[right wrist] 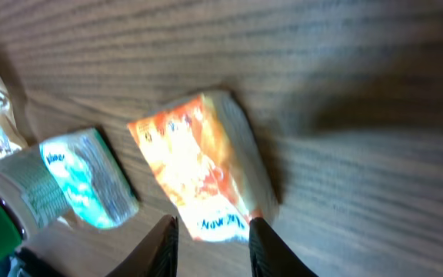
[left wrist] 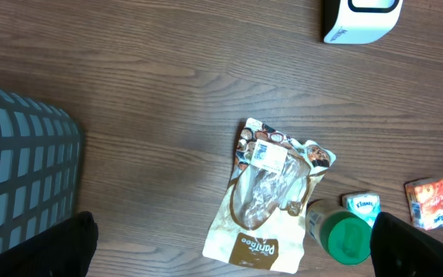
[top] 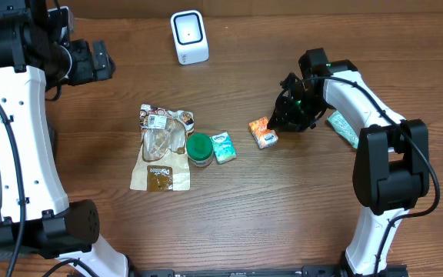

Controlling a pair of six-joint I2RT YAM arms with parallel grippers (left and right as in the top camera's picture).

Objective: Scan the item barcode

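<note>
The orange tissue pack (top: pixel 264 133) lies flat on the table (top: pixel 229 215), well apart from the white barcode scanner (top: pixel 189 36) and to its right. Its long axis runs diagonally, far end angled toward the scanner's side. The right gripper (right wrist: pixel 212 250) holds its narrowly parted fingers just above the pack's near end, and the left gripper (top: pixel 102 63), left of the scanner, is spread wide and empty.

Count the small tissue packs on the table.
2: an orange pack near the table's middle and a teal pack against the green-lidded jar. The arms could hide more.
</note>
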